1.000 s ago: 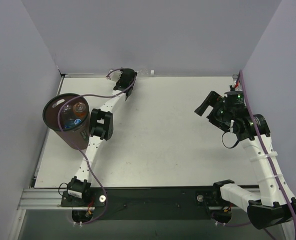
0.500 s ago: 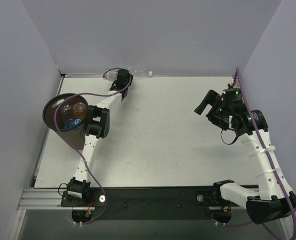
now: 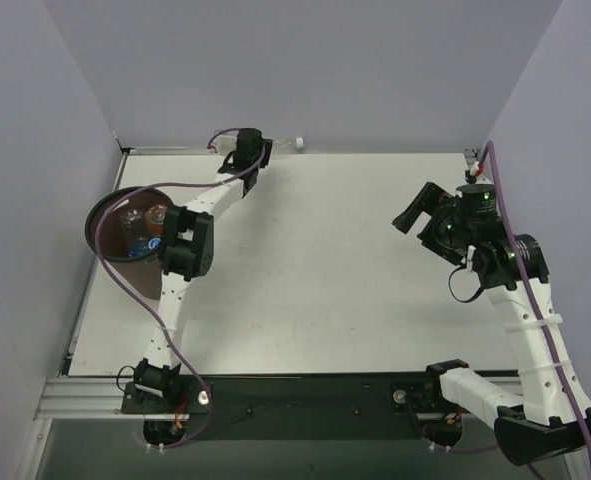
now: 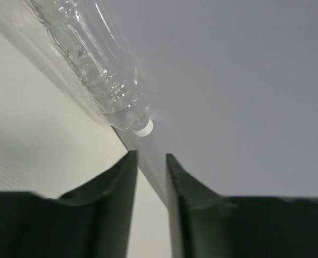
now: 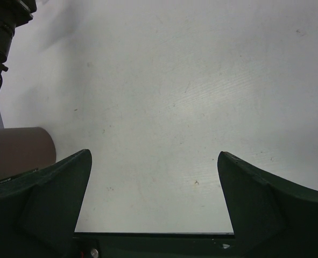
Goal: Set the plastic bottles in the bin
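Observation:
The bin (image 3: 105, 215), round, dark brown with a black rim, stands at the table's left edge. It holds an orange bottle (image 3: 159, 215), a plain clear one (image 3: 135, 221) and a blue-labelled one (image 3: 153, 243). Another clear bottle (image 3: 280, 146) lies along the back wall with its white cap (image 3: 298, 143) to the right; in the left wrist view it (image 4: 89, 59) fills the upper left. My left gripper (image 3: 253, 152) (image 4: 152, 161) is just short of that cap, its jaws a narrow gap apart and empty. My right gripper (image 3: 415, 208) (image 5: 153, 161) is wide open and empty above the right of the table.
The grey back wall (image 4: 245, 80) is right behind the bottle, with the table's metal edge strip (image 4: 148, 174) below it. The bin's side (image 5: 19, 150) shows at the left of the right wrist view. A purple cable (image 3: 110, 270) loops beside the bin.
My left gripper has moved up. The bin's rim has not moved. The right arm has drifted a little right.

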`<state>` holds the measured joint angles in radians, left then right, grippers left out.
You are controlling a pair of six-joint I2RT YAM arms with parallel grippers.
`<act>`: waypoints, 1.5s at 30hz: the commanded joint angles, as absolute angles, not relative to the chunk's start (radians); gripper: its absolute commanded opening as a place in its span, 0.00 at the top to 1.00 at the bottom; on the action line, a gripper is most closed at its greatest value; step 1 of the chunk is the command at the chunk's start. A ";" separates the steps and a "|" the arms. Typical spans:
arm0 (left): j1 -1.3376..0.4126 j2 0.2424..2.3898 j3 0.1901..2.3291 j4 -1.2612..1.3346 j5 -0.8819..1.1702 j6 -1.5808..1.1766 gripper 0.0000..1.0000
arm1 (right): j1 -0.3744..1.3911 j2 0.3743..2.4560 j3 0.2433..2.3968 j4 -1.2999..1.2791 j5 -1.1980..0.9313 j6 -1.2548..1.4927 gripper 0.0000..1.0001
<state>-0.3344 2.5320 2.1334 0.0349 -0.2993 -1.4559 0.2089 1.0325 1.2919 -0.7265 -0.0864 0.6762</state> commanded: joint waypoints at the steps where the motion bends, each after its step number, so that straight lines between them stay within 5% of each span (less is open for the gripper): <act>1: -0.334 2.549 2.267 -0.121 -0.302 -1.543 0.54 | 0.202 1.011 1.281 -0.730 -0.080 0.680 0.03; 5: -0.330 2.681 2.451 -0.251 -0.298 -1.672 0.26 | 0.201 0.996 1.272 -0.730 -0.086 0.681 0.03; 12: -0.316 2.726 2.517 -0.273 -0.374 -1.712 0.11 | 0.201 0.988 1.282 -0.730 -0.081 0.681 0.03; 35: -0.258 2.924 2.661 -0.146 -0.456 -1.661 0.15 | 0.192 1.046 1.324 -0.753 -0.114 0.638 0.02; 39: -0.249 2.961 2.675 -0.056 -0.472 -1.667 0.29 | 0.189 1.049 1.338 -0.764 -0.104 0.626 0.02; 45: -0.224 3.005 2.703 0.047 -0.471 -1.658 0.32 | 0.187 1.068 1.348 -0.776 -0.100 0.618 0.02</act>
<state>-0.2543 2.9677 2.6625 -0.0502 -0.4347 -1.6493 0.1951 1.0508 1.3087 -0.7517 -0.1089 0.6392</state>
